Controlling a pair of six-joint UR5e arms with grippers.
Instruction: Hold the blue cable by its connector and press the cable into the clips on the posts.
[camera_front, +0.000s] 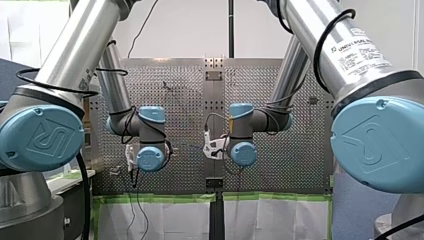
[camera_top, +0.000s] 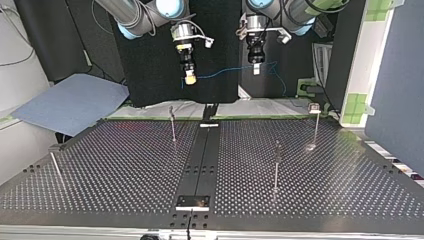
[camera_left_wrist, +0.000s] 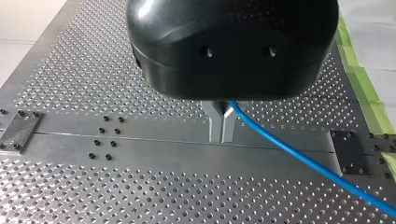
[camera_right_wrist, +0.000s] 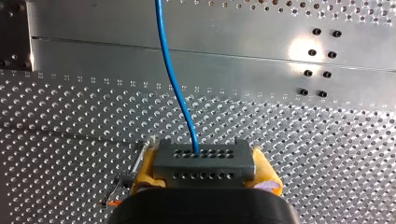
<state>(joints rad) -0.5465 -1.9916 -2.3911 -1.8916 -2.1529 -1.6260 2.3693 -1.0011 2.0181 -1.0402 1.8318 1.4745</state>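
Note:
The blue cable (camera_top: 225, 71) hangs in a slack line between my two grippers, high above the table. My right gripper (camera_top: 190, 78), at the top view's left, is shut on the cable's grey connector (camera_right_wrist: 203, 169), which sits between its yellow pads (camera_right_wrist: 145, 169). The cable (camera_right_wrist: 175, 84) leaves the connector ahead of that gripper. My left gripper (camera_left_wrist: 222, 122) has its metal fingers shut on the cable (camera_left_wrist: 299, 158), which trails away beside it. Thin posts (camera_top: 173, 122) (camera_top: 276, 165) (camera_top: 315, 125) with clips on top stand on the table, well below both grippers.
The perforated table (camera_top: 125, 175) has a dark centre rail (camera_top: 202, 160). Another thin post (camera_top: 55, 165) leans near the top view's left edge. A blue sheet (camera_top: 70, 102) lies beyond the table's far left corner. Green tape (camera_left_wrist: 364, 88) lines the table's edge.

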